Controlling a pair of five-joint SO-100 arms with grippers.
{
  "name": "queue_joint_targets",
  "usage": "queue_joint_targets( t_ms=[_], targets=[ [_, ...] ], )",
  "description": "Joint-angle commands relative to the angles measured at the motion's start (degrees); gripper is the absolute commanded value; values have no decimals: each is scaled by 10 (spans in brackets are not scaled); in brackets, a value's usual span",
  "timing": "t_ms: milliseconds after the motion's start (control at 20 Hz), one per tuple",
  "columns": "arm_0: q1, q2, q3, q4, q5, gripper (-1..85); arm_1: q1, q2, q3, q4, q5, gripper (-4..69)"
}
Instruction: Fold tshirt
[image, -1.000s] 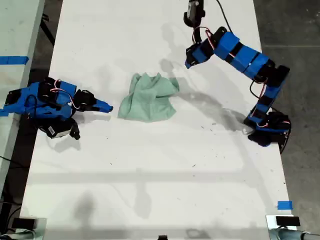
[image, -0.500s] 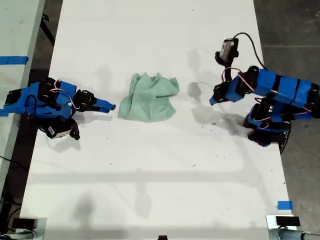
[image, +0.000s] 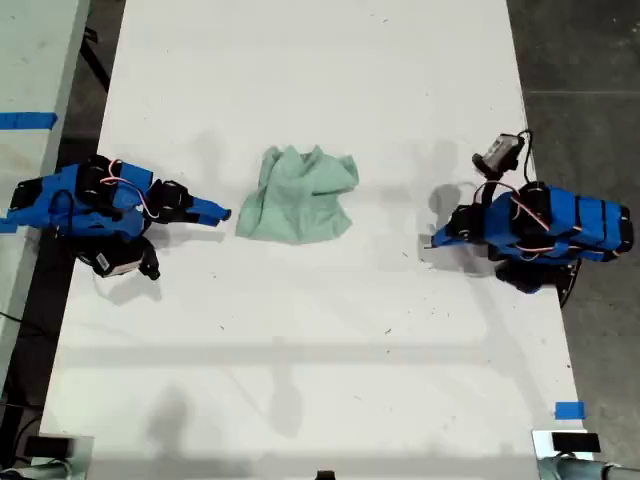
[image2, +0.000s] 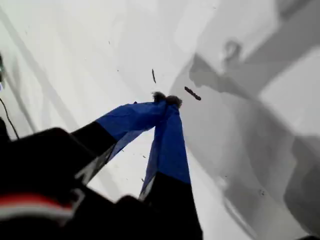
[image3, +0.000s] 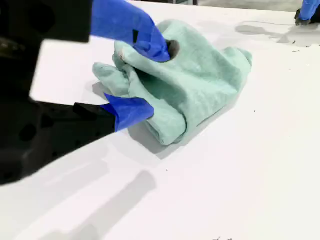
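**Tshirt bunched at mid-table, both grippers clear of it**

The tshirt (image: 298, 195) lies crumpled in a rounded heap a little above and left of the centre of the exterior view, on the white table (image: 300, 350). It is not spread flat; folds overlap and one edge sticks up toward the top of the frame.

My second gripper (image3: 145, 80) sits just beside the heap at the exterior view's left (image: 215, 212), jaws parted with nothing between them, tips near the cloth's edge; whether they touch it I cannot tell.

My first gripper (image2: 167, 100) is well apart from the cloth at the exterior view's right (image: 440, 240), its arm folded low. Its tips meet over bare table, holding nothing.
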Motion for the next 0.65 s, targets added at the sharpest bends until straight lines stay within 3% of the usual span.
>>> queue_joint_targets(
  t_ms=[0, 100, 250, 600],
  targets=[
    [14, 62, 2, 2, -1, 159, -14, 35, 8, -2, 57, 26],
    [13, 62, 2, 2, -1, 159, 4, 61, 7, 5, -33, 38],
    [13, 62, 2, 2, -1, 159, 11, 61, 6, 7, -391, 39],
    [13, 62, 2, 2, -1, 159, 3, 61, 5, 8, -386, 31]
  ],
)
